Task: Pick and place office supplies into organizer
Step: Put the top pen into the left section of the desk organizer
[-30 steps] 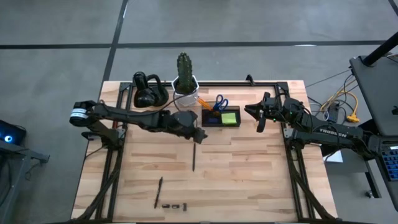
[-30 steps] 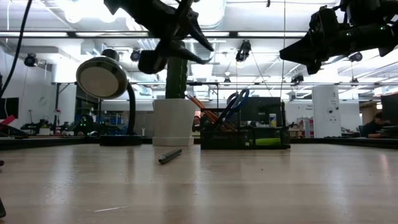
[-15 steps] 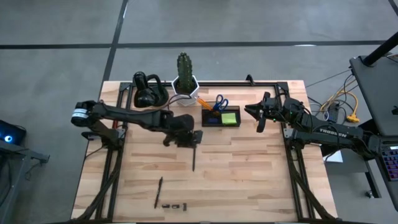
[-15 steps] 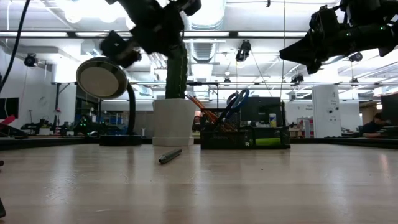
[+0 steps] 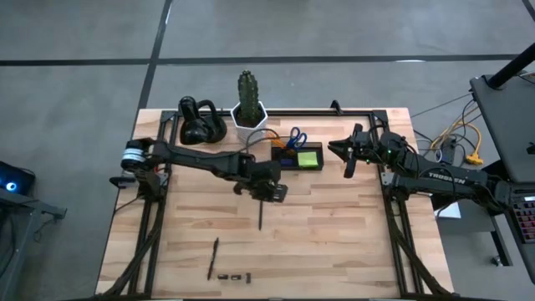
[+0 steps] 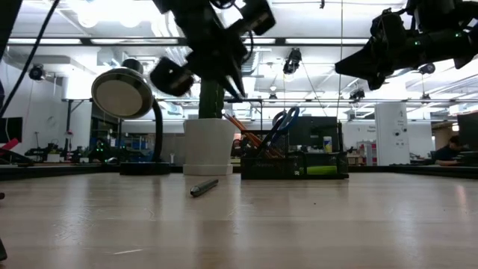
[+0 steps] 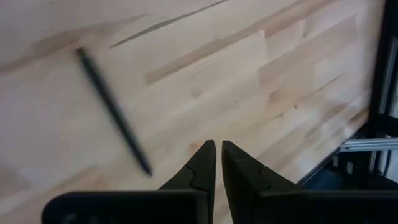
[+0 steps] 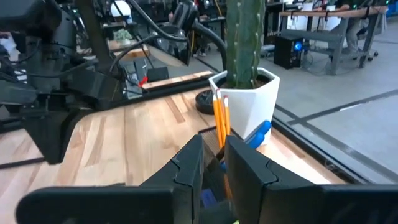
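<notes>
High view: I saw the left gripper [image 5: 272, 191] above the middle of the table [image 5: 334, 242], just in front of the organizer [image 5: 298, 157].
Left gripper state: in the left wrist view its two fingers [image 7: 205, 163] were nearly together, with only a thin gap, and nothing was between them.
Nearest pen: a dark pen [image 5: 260, 215] lay flat on the wood just beside the left gripper, on the side away from the organizer. In the left wrist view this pen [image 7: 114, 110] lay at an angle, apart from the fingertips.
Low view: the same pen [image 6: 203, 187] rested on the table and the left gripper [image 6: 224, 60] hung well above it, not touching.
Second pen: another dark pen [image 5: 213, 256] lay near the front edge, well apart from the left gripper.
Clips: tiny black clips [image 5: 235, 275] lay just beside that second pen.
Organizer: it stood at the back of the table, beside the white cactus pot [image 5: 249, 117]. Blue-handled scissors [image 5: 296, 139], orange pencils [image 5: 278, 140] and a lime-green sticky-note pad [image 5: 308, 158] were inside it.
Right gripper: the right gripper [image 5: 347, 152] hovered to the right of the organizer, apart from it, its fingers [image 8: 189, 165] close together and empty.
</notes>
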Robot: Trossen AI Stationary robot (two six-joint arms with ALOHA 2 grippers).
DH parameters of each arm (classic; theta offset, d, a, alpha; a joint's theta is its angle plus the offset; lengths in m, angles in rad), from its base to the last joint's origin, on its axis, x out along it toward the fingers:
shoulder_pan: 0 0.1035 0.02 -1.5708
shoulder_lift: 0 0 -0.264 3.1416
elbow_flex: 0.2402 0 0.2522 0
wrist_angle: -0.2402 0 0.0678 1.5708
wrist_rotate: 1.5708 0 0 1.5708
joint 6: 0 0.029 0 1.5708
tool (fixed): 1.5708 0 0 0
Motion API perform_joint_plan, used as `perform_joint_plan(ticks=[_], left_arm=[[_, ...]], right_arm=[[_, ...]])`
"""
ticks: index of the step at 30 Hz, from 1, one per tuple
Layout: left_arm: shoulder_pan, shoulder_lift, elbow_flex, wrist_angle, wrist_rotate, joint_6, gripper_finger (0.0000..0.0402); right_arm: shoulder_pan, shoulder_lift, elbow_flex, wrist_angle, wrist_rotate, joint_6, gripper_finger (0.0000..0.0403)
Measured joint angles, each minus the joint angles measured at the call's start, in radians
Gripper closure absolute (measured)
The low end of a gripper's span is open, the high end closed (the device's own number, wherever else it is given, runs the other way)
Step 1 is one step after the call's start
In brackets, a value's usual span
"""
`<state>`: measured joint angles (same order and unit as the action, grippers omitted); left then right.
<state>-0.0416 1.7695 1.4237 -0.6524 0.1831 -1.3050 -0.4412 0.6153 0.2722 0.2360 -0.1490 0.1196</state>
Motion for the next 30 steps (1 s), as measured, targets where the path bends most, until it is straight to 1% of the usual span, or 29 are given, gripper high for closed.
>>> perform_joint_plan(ticks=[2,6,10,13,18,21,23,26,28,30], left_arm=[[0.001,0.013,-0.008,0.036,0.014,0.006,0.0391],[0.0,0.022,-0.022,0.043,0.07,0.003,0.039],[0.001,0.022,-0.025,0.043,0.076,0.029,0.0382],[0.002,0.022,-0.021,0.048,0.076,0.109,0.0356],[0.002,0.022,-0.025,0.064,0.072,0.108,0.029],[0.002,0.022,-0.027,0.094,0.071,0.111,0.026],[0.003,0.022,-0.029,0.13,0.071,0.112,0.0248],[0.008,0.022,-0.034,0.173,0.071,0.112,0.024],[0.011,0.022,-0.035,0.177,0.068,0.105,0.024],[0.014,0.022,-0.043,0.167,0.066,0.061,0.024]], right_arm=[[0.0,0.002,0.0,-0.003,0.0,0.001,0.0346],[0.0,0.003,0.0,-0.001,0.001,0.006,0.0346],[0.0,0.004,0.0,-0.001,0.003,0.003,0.0346],[0.0,0.004,0.0,-0.001,0.003,0.001,0.0346],[0.0,0.004,0.0,-0.001,0.003,0.0,0.0346],[0.0,0.004,0.0,-0.001,0.003,0.0,0.0346],[0.0,0.004,0.0,-0.001,0.003,0.0,0.0346],[0.0,0.004,0.0,-0.001,0.003,0.0,0.0346],[0.0,0.004,0.0,-0.001,0.003,0.0,0.0346],[0.0,0.004,0.0,-0.001,0.003,0.0,0.0346]])
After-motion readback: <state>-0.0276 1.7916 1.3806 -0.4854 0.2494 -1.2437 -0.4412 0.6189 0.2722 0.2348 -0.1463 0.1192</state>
